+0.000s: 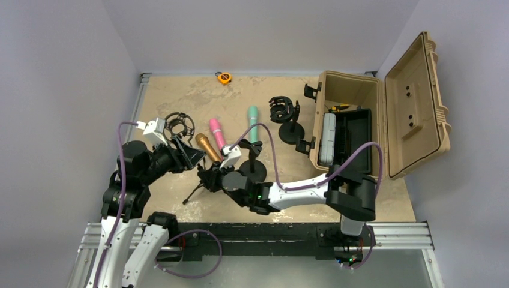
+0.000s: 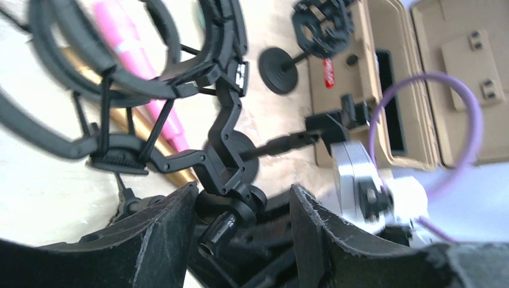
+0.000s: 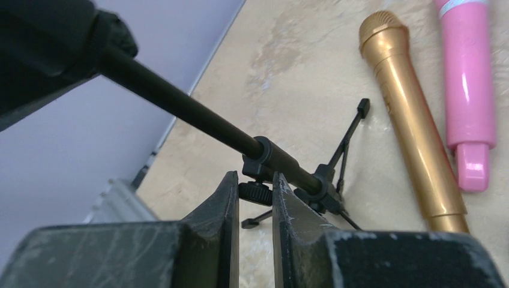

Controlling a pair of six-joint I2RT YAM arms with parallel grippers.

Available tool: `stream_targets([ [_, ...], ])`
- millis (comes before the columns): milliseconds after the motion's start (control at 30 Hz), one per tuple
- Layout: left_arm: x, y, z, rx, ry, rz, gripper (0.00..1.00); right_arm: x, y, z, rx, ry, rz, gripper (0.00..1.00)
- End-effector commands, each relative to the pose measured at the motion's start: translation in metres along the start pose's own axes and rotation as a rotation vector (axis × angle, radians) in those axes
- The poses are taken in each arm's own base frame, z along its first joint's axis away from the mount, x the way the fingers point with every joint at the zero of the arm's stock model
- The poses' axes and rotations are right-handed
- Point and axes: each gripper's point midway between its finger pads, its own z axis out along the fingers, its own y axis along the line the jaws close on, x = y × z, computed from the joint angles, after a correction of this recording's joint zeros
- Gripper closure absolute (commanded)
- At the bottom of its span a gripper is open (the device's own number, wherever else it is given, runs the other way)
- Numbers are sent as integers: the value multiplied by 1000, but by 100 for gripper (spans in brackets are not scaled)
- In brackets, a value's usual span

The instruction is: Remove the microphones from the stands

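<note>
A black tripod stand with an empty shock-mount ring stands at the left of the table. My right gripper is shut on the small knob under the stand's pole. My left gripper is open, its jaws on either side of the shock mount's swivel joint, the ring just beyond. A gold microphone and a pink one lie on the table beside the stand; both show in the right wrist view. A green microphone lies on the table just behind a round-base stand.
A second shock-mount stand on a round base stands right of centre. An open tan case fills the right side. An orange tape measure lies at the far edge. A wall runs along the left.
</note>
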Motion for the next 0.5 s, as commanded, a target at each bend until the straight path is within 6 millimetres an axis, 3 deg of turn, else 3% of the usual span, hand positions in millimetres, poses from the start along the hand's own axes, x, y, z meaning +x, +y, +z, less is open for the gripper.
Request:
stream_targets([
  [0, -7, 2, -4, -24, -36, 27, 46, 49, -86, 0, 429, 60, -417, 100],
  [100, -7, 5, -5, -38, -43, 27, 47, 52, -104, -2, 543, 44, -542, 100],
  [300, -9, 10, -8, -70, -57, 30, 48, 17, -72, 2, 463, -21, -561, 100],
  [467, -9, 10, -8, -76, -57, 27, 49, 18, -59, 6, 387, -7, -530, 100],
])
